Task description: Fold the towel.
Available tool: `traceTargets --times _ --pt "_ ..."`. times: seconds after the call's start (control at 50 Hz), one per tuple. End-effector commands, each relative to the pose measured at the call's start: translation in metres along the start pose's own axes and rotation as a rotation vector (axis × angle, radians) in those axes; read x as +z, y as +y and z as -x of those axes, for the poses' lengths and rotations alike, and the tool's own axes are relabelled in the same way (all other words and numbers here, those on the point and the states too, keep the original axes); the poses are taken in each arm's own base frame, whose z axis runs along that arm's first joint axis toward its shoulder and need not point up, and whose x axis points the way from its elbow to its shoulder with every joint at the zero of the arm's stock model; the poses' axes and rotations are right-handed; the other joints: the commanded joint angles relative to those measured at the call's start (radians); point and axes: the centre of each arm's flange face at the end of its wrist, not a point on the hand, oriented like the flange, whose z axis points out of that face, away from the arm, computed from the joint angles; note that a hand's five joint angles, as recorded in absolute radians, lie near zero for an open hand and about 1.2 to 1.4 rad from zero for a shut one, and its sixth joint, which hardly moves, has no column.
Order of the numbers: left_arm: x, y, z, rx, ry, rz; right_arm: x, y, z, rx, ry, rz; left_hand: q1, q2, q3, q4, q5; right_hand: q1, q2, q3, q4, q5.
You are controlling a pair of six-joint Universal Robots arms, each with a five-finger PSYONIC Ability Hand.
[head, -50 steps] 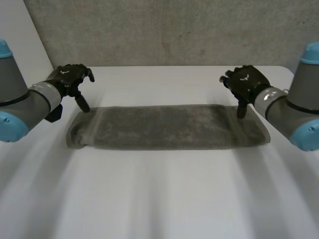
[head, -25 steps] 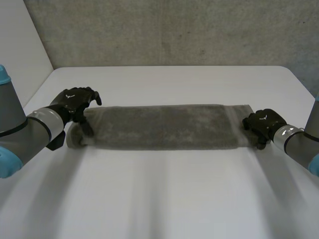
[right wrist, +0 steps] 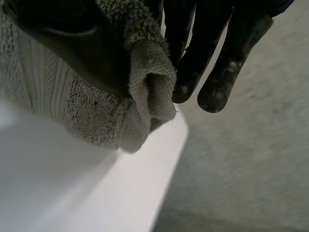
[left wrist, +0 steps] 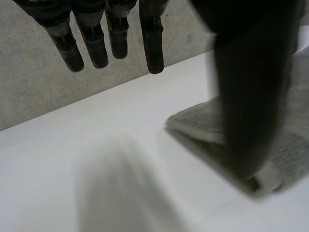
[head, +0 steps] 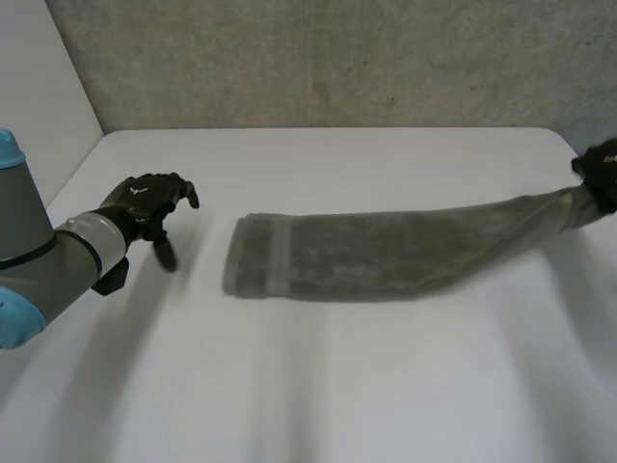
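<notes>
Since the right hand [head: 603, 174] sits at the far right rim of the white table [head: 318, 386], I read its grip from the wrist view: thumb and fingers [right wrist: 217, 89] pinch a bunched short end of the towel [head: 386, 253].

Towel: grey, folded into a long strip, lying across the middle of the table. It narrows toward the held end; I cannot tell whether that end clears the surface. The free end, with a woven band [head: 280, 260], lies flat.

Left hand [head: 149, 204]: over the table beside that free end, apart from it, holding nothing. Its wrist view shows its fingers [left wrist: 96, 43] straight and slightly spread, with the towel's free end lying beyond the thumb.
</notes>
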Motion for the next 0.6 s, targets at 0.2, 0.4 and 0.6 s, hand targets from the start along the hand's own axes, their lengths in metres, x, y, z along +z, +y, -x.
traceTargets --times 0.2,0.4,0.6 --pt "-0.001 -0.002 -0.001 0.001 -0.001 -0.006 -0.071 -0.19 0.136 -0.067 -0.274 -0.411 -0.048 -0.045 -0.047 -0.051 -0.023 0.093 0.104 0.089 0.062 0.069" --pt "0.001 -0.014 -0.013 0.02 0.024 -0.058 -0.131 -0.211 0.282 -0.136 -0.566 -0.52 -0.06 -0.056 -0.058 -0.063 -0.035 -1.129 -1.118 -1.133 -1.16 -1.153" --pt "0.002 -0.023 -0.037 0.044 0.082 -0.094 -0.122 -0.186 0.271 -0.135 -0.506 -0.383 -0.057 -0.053 -0.056 -0.06 -0.032 -1.129 -1.118 -1.133 -1.16 -1.153"
